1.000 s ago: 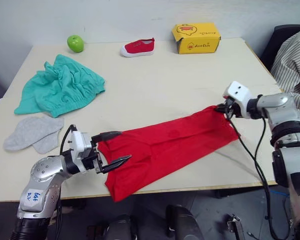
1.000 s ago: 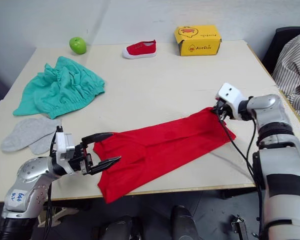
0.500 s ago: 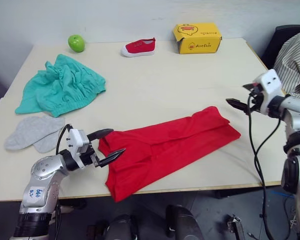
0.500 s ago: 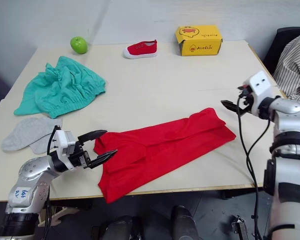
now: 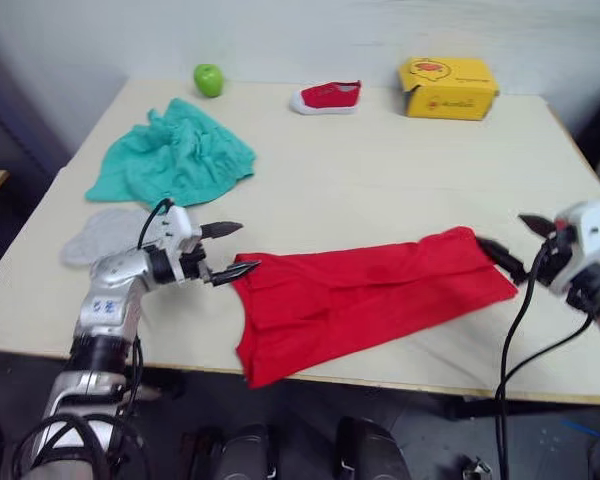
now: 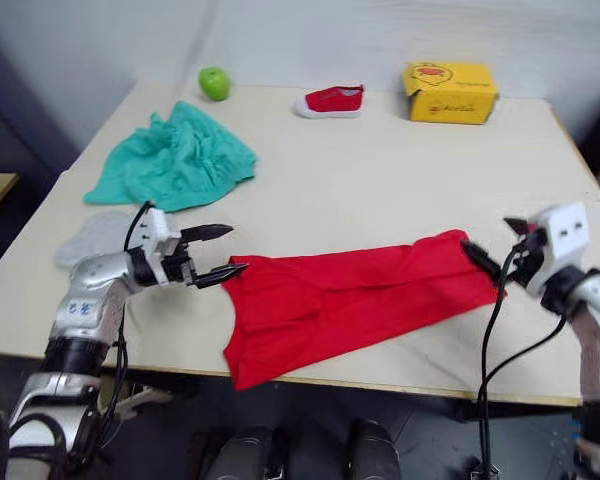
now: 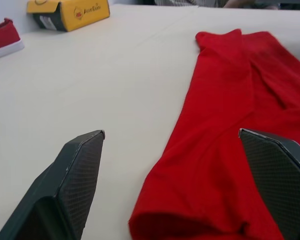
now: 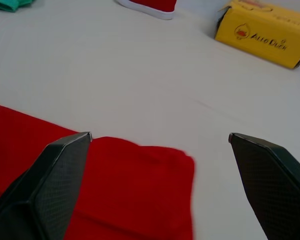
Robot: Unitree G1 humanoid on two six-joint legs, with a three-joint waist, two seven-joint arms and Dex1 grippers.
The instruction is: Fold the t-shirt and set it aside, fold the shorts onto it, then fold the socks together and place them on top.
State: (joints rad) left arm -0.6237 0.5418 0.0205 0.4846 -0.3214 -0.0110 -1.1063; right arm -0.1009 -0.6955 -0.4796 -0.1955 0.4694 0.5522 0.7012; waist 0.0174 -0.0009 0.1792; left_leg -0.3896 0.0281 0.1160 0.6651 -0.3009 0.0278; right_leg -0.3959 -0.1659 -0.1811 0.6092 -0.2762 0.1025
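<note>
Sitting spread and empty at the far-left corner of the t-shirt (image 5: 365, 300), the left pincer (image 5: 232, 250) is hovering with its tips apart, straddling the cloth edge. Across the surface (image 5: 380, 170) the t-shirt is lying as a long folded band, near edge hanging slightly over the front rim. On the right, the right pincer (image 5: 511, 247) is now open and clear of the cloth's far-right corner, which it was pinching a second ago; it has let go and is sitting just beside that end. Judgement: lengthwise fold is laid, release done, next is likely a crosswise fold before setting aside.

Counts, left to right: socks (image 5: 105, 233), two by the task though one pale patch is readable here, near-left; shorts (image 5: 175, 155), one, crumpled, back-left; green apple (image 5: 209, 79), one; red shoe (image 5: 327, 97), one; yellow box (image 5: 448, 87), one; t-shirt, one.
</note>
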